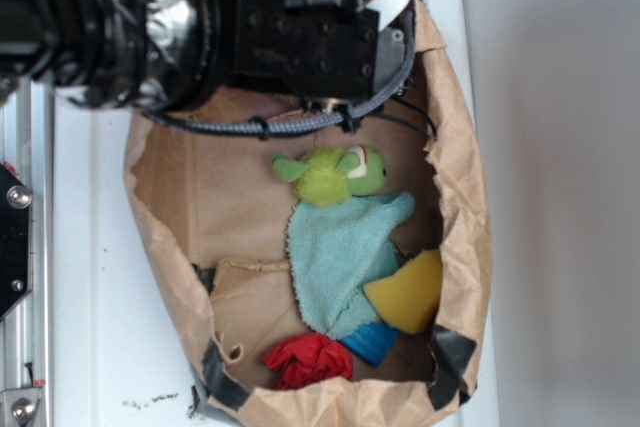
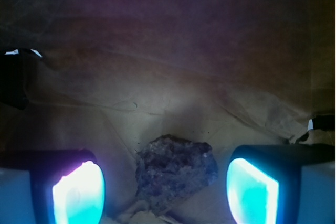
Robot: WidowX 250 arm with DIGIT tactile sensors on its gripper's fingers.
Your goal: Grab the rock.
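in the wrist view, the gripper [image 2: 165, 190] is seen spread wide, its two glowing fingertips [image 2: 79, 195] standing apart at either side of the rock [image 2: 176, 174], with nothing clasped. the rock, a rough dark grey-brown lump, is seen lying between the fingertips on crumpled brown paper, touching neither. beyond it, creased paper is seen rising into shadow.

in the exterior view, the rock is hidden under the black arm [image 1: 200, 22], at the upper end of a brown paper bag. the bag [image 1: 465, 247] is laid open on the white desk. a green plush toy [image 1: 335, 175], a pale teal cloth [image 1: 340, 252], a yellow sponge wedge [image 1: 410, 292], a blue piece [image 1: 372, 342] and a red cloth bundle [image 1: 308, 360] are held in it, towards the bottom edge.
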